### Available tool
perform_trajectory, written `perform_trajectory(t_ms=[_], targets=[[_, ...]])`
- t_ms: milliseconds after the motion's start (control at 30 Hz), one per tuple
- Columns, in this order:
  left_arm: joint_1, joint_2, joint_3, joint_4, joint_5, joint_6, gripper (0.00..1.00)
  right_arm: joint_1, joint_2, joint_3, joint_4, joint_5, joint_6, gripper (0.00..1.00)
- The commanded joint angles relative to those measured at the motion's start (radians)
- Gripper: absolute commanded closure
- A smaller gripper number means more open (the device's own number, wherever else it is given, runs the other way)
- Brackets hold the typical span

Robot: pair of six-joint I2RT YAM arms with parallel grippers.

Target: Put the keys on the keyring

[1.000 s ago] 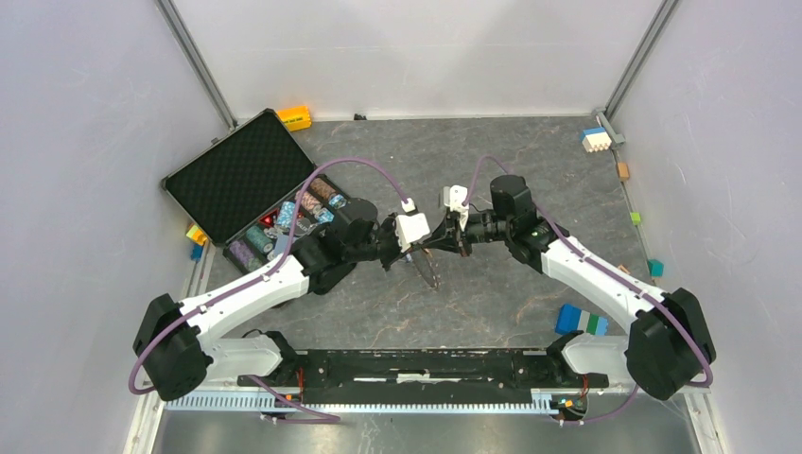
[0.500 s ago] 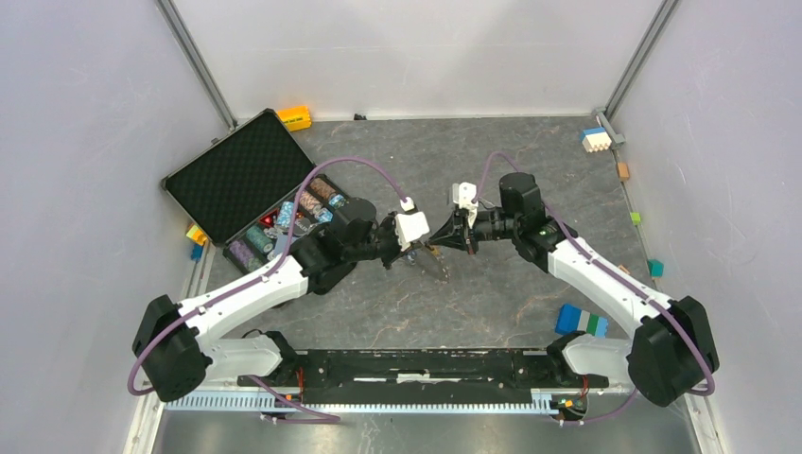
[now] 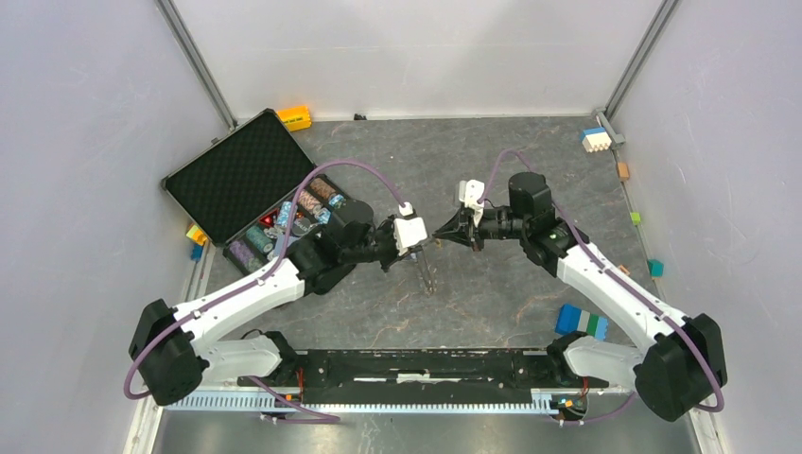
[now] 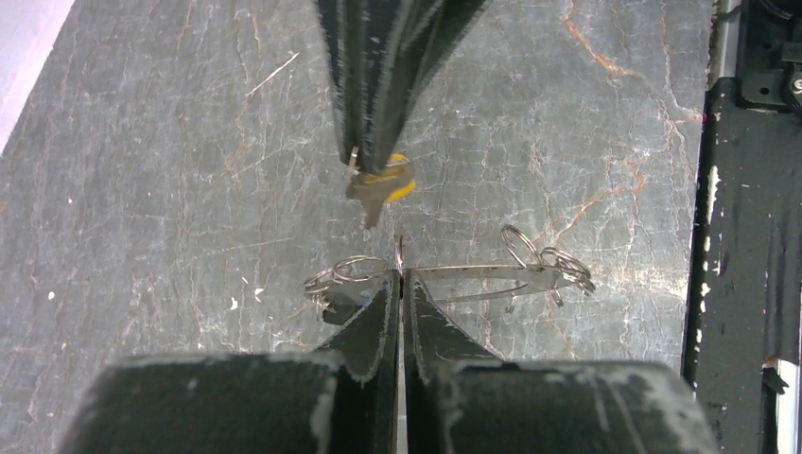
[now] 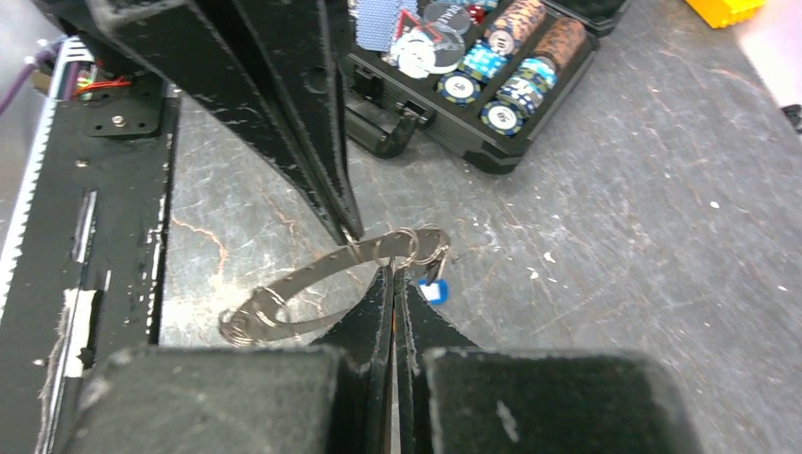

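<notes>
My left gripper (image 4: 400,274) is shut on the keyring (image 4: 473,272), a thin flat metal loop with small split rings at both ends. It hangs below the fingertips over the table (image 3: 427,270). A blue-headed key (image 5: 432,291) dangles from the rings at one end. My right gripper (image 4: 369,163) reaches in from the opposite side and is shut on the yellow-headed key (image 4: 383,184). The key's tip points at the keyring, just short of it. In the top view the two grippers (image 3: 424,248) (image 3: 443,235) meet tip to tip at the table's middle.
An open black case (image 3: 246,180) with stacked poker chips (image 5: 492,71) lies at the left rear. Toy blocks sit near the edges: orange (image 3: 295,117), white-blue (image 3: 595,140), blue-green (image 3: 581,320). A black rail (image 3: 416,364) runs along the near edge.
The right arm has pulled back to the right and slightly rearward with the yellow key. The left gripper has turned a little, and the keyring now hangs straighter beneath it.
</notes>
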Motion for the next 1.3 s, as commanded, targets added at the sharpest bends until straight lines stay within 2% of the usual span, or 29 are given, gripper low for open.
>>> perform_trajectory(t_ms=[0,100,233,400,633,933,1267], targets=[[0.000,-0.042,0.022,0.023,0.065,0.075,0.98,-0.005,-0.046,0.068,-0.034,0.097,-0.052,1.00],[0.004,-0.049,0.050,-0.033,0.127,0.100,0.98,-0.003,-0.058,0.068,-0.073,0.085,-0.100,1.00],[0.009,-0.040,0.063,-0.074,0.212,0.110,0.98,0.005,-0.052,0.056,-0.160,-0.036,-0.206,1.00],[0.010,-0.040,0.037,-0.011,0.160,0.054,0.98,0.033,-0.046,0.032,-0.198,-0.080,-0.263,1.00],[0.011,-0.023,0.042,0.029,0.122,0.002,0.98,0.046,-0.041,0.016,-0.169,-0.088,-0.240,1.00],[0.011,-0.025,0.019,0.043,0.175,-0.005,0.98,0.061,-0.022,0.006,-0.139,-0.071,-0.222,1.00],[0.011,-0.015,0.010,0.056,0.173,-0.009,0.98,0.069,-0.015,0.006,-0.086,-0.054,-0.155,1.00]])
